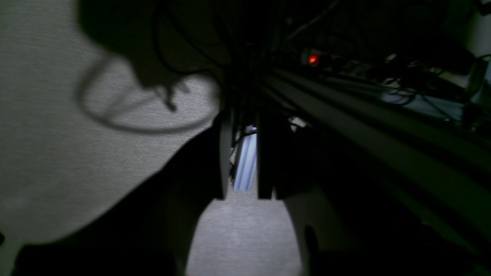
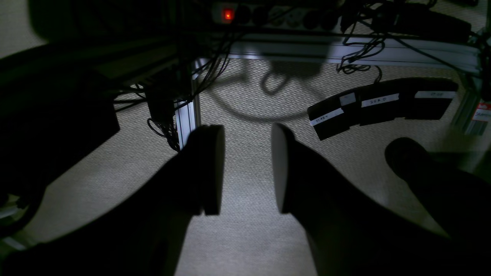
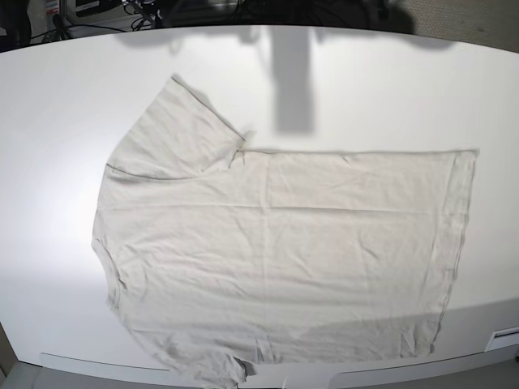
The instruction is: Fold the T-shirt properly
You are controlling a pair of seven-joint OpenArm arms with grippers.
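The T-shirt (image 3: pixel 276 251) lies spread flat on the white table (image 3: pixel 365 89) in the base view, pale beige and lightly wrinkled. Its neck end points left and its hem right. One sleeve (image 3: pixel 182 130) sticks out toward the back, the other reaches the table's front edge. Neither arm shows in the base view. My left gripper (image 1: pixel 243 153) hangs over carpet away from the shirt, open by a narrow gap with nothing between its fingers. My right gripper (image 2: pixel 245 153) also faces the carpet, open wider and empty.
Both wrist views look at a dim carpeted floor (image 2: pixel 245 237). An aluminium frame leg (image 2: pixel 188 115), tangled cables, a power strip with a red light (image 2: pixel 228 14) and labelled black pedals (image 2: pixel 379 103) are there. A dark rounded object (image 2: pixel 410 153) sits at the right.
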